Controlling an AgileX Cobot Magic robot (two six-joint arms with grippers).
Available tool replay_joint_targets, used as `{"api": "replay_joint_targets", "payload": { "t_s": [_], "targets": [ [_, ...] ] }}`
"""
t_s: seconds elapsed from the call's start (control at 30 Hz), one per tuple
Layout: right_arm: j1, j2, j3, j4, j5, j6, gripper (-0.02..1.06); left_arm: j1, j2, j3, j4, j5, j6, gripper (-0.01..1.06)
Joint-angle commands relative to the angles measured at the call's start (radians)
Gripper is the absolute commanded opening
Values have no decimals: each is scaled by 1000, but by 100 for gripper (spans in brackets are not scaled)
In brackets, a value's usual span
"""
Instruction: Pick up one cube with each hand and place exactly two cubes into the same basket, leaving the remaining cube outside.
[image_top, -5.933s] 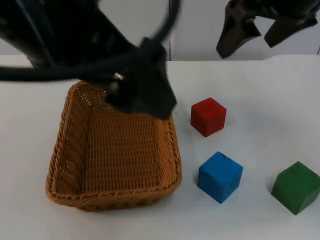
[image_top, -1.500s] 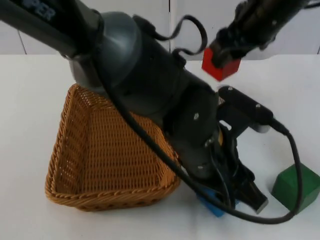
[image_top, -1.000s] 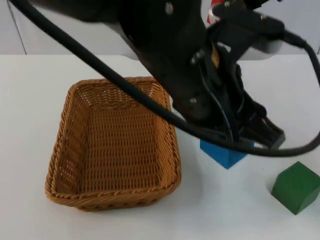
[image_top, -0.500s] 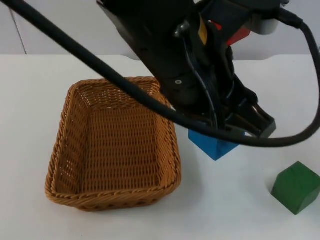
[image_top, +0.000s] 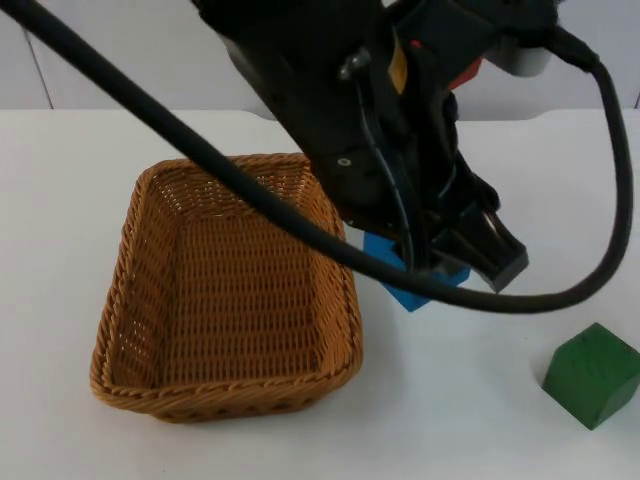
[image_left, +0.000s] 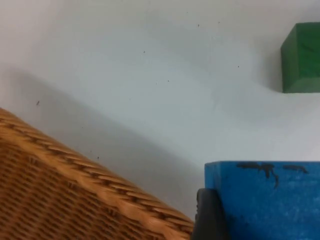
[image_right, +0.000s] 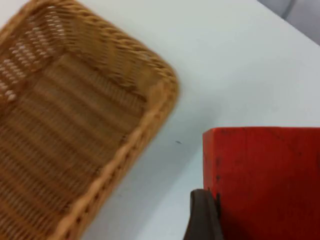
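My left gripper (image_top: 445, 272) is shut on the blue cube (image_top: 400, 292) and holds it above the table, just off the right rim of the woven basket (image_top: 225, 385). In the left wrist view the blue cube (image_left: 265, 200) sits against a black fingertip (image_left: 207, 220), beside the basket rim (image_left: 75, 197). My right gripper (image_right: 262, 225) is shut on the red cube (image_right: 265, 175), held high over the table, behind and to the right of the basket (image_right: 75, 115). A sliver of the red cube (image_top: 466, 72) peeks out behind the left arm. The green cube (image_top: 592, 375) rests on the table at the front right.
The left arm's bulk covers the middle and back of the table in the top view. The green cube (image_left: 301, 57) lies apart from the held blue one. The white table (image_top: 480, 420) lies bare between basket and green cube.
The left gripper took the blue cube, lifted it and carried it left toward the basket's right rim. The right gripper raised the red cube. The green cube and basket stayed put.
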Motion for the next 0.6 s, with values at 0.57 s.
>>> {"api": "replay_joint_targets", "payload": {
  "t_s": [0.57],
  "targets": [
    [155, 66, -47, -2, -27, -12, 0, 98, -117, 279, 167, -172, -244, 0]
  ]
}}
